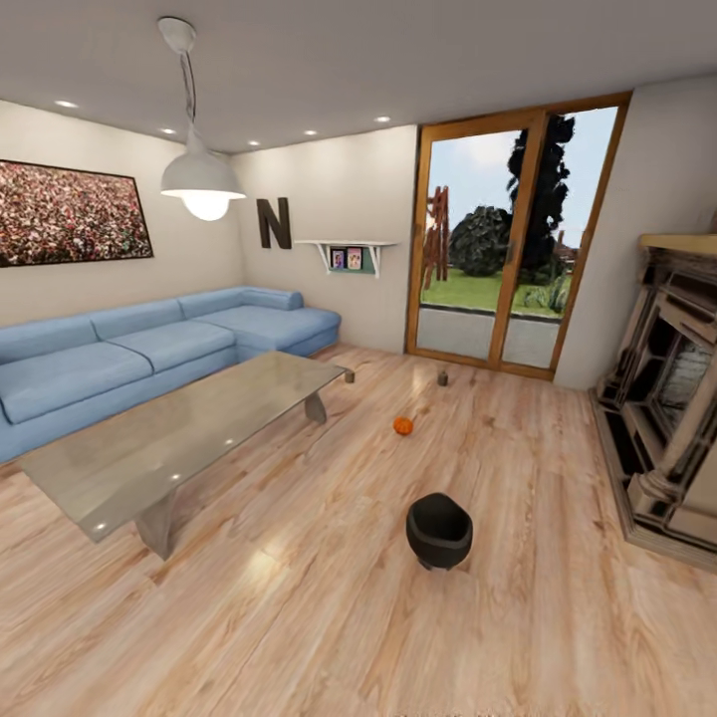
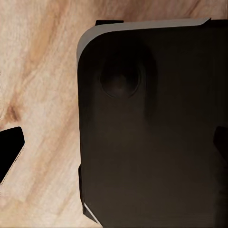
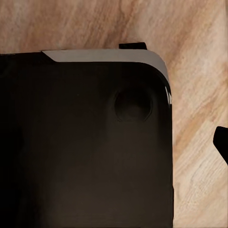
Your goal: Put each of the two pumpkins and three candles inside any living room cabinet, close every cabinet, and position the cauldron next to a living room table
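One orange pumpkin (image 1: 402, 425) lies on the wood floor past the far end of the table (image 1: 149, 448), a glass-topped coffee table at the left. Two small grey candles (image 1: 350, 377) (image 1: 442, 377) stand on the floor further back, toward the glass door. The black cauldron (image 1: 439, 531) sits upright on the floor in the middle, about a metre right of the table. The cabinet is out of view. My left gripper (image 2: 114, 149) hangs open over my dark base and the floor. My right gripper (image 3: 114, 147) also looks open, with one fingertip (image 3: 221, 142) showing at the picture's edge.
A blue corner sofa (image 1: 119, 349) runs along the left wall behind the table. A stone fireplace (image 1: 667, 398) fills the right side. A glass door (image 1: 503, 239) is at the back. Open wood floor lies between the table, the cauldron and the fireplace.
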